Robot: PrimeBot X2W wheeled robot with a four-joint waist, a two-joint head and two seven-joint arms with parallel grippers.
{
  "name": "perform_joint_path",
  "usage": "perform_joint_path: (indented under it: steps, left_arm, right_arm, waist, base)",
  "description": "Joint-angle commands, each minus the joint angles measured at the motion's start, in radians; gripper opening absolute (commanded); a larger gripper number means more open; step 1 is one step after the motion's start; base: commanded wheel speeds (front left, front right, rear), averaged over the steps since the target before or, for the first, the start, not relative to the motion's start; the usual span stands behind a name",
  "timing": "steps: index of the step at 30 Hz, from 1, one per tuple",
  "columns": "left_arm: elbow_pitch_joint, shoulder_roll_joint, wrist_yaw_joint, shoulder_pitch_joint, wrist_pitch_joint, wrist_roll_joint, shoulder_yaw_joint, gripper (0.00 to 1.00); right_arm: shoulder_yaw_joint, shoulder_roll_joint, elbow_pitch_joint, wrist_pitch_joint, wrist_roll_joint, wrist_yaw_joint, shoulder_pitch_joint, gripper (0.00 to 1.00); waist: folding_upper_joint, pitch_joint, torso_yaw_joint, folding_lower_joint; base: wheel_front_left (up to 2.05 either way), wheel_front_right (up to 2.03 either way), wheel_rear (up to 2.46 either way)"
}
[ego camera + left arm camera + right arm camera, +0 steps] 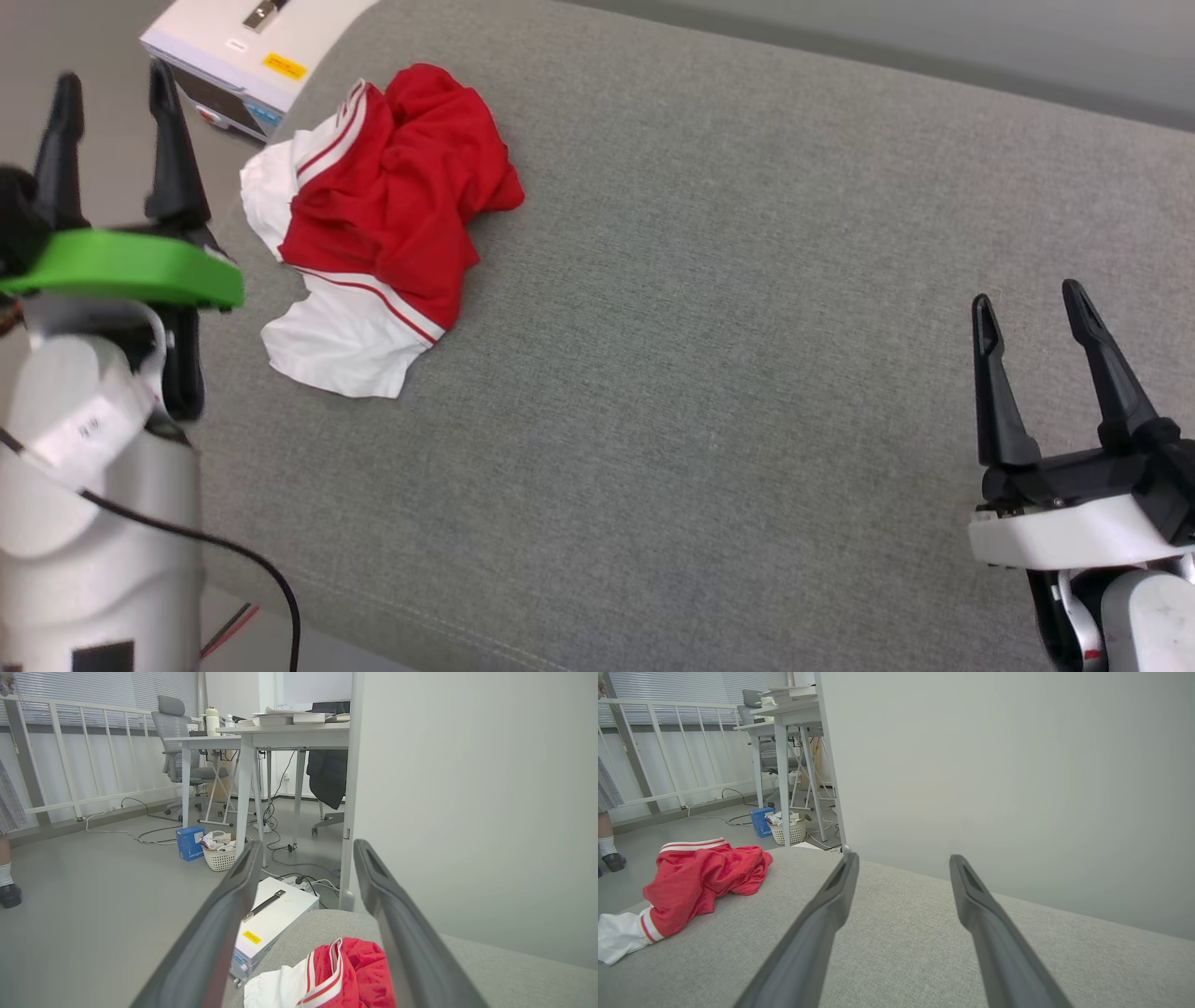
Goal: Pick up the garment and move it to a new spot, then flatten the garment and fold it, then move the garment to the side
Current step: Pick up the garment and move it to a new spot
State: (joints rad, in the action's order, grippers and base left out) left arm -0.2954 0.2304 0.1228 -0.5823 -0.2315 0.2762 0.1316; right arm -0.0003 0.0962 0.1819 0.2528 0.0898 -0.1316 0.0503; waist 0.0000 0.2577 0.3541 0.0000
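Note:
The garment (392, 205), red with white sleeves and red-and-white striped trim, lies crumpled in a heap near the far left corner of the grey cushioned surface (709, 373). My left gripper (117, 93) is open, raised beside the surface's left edge, just left of the heap and apart from it. In the left wrist view the garment (345, 975) lies low between the open fingers. My right gripper (1027, 303) stands open over the right side of the surface, far from the heap. In the right wrist view the garment (700, 882) sits at the left.
A white instrument box (247, 51) stands on the floor just beyond the surface's far left corner. A pale wall (1017, 788) backs the surface. Desks (280, 732), a chair, a basket (219, 856), floor cables and a person's foot (9, 893) are farther off.

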Motion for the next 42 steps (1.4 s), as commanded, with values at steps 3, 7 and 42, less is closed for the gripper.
perform_joint_path:
  steps: [3, 7, 42]
  left_arm:
    - [-0.041, 0.08, 0.007, -0.128, 0.057, 0.067, -0.051, 1.0]
    - [-0.09, 0.17, 0.007, -0.235, 0.207, 0.171, -0.173, 1.0]
    - [-0.353, 0.385, 0.008, -0.288, 0.953, 0.545, -0.741, 0.0]
  right_arm:
    - [-0.003, 0.015, 0.017, 0.009, -0.006, 0.001, 0.042, 1.0]
    - [-0.011, 0.022, 0.032, 0.009, -0.007, 0.001, 0.063, 1.0]
    - [0.008, 0.036, 0.04, 0.009, -0.007, 0.001, 0.119, 1.0]
  waist:
    - [0.0, 0.092, -0.064, 0.0]
    - [0.0, 0.135, -0.083, 0.0]
    - [0.0, 0.255, -0.2, 0.0]
  base:
    - [0.0, 0.0, 0.0]
    - [0.0, 0.0, 0.0]
    - [0.0, 0.0, 0.0]
